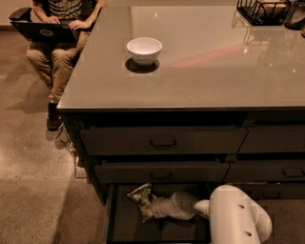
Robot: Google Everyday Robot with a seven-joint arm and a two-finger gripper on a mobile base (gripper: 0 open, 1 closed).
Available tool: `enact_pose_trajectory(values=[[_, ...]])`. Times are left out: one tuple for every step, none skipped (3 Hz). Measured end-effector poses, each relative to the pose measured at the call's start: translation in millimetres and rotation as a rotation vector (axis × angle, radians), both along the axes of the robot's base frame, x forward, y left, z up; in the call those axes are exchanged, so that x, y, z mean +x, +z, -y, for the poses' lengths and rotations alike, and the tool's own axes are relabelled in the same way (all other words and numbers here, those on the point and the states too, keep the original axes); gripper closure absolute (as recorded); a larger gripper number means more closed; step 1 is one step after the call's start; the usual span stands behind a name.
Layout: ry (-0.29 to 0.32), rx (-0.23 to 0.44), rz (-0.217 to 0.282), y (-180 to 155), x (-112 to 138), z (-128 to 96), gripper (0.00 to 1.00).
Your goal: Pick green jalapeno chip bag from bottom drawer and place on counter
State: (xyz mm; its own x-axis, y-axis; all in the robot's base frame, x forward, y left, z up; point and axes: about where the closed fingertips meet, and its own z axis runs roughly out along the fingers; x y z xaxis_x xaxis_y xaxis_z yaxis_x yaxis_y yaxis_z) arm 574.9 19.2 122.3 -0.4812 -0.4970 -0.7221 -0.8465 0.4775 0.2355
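The green jalapeno chip bag (142, 200) lies crumpled in the open bottom drawer (125, 228), near its left back part. My gripper (153, 208) reaches leftward into the drawer from the white arm at the lower right and sits right against the bag's right side. The grey counter (214, 71) stretches above the drawers.
A white bowl (144, 50) stands on the counter's left part. A black wire basket (265, 10) sits at its far right corner. A seated person with a laptop (46, 29) is at the counter's far left. Two shut drawer fronts with bar handles (163, 143) are above the open drawer.
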Motion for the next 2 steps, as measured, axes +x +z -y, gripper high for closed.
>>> enact_pose_trajectory(values=[[0.051, 0.067, 0.067, 37, -8, 13, 1.00], [0.148, 0.193, 0.192, 109, -26, 39, 1.00]])
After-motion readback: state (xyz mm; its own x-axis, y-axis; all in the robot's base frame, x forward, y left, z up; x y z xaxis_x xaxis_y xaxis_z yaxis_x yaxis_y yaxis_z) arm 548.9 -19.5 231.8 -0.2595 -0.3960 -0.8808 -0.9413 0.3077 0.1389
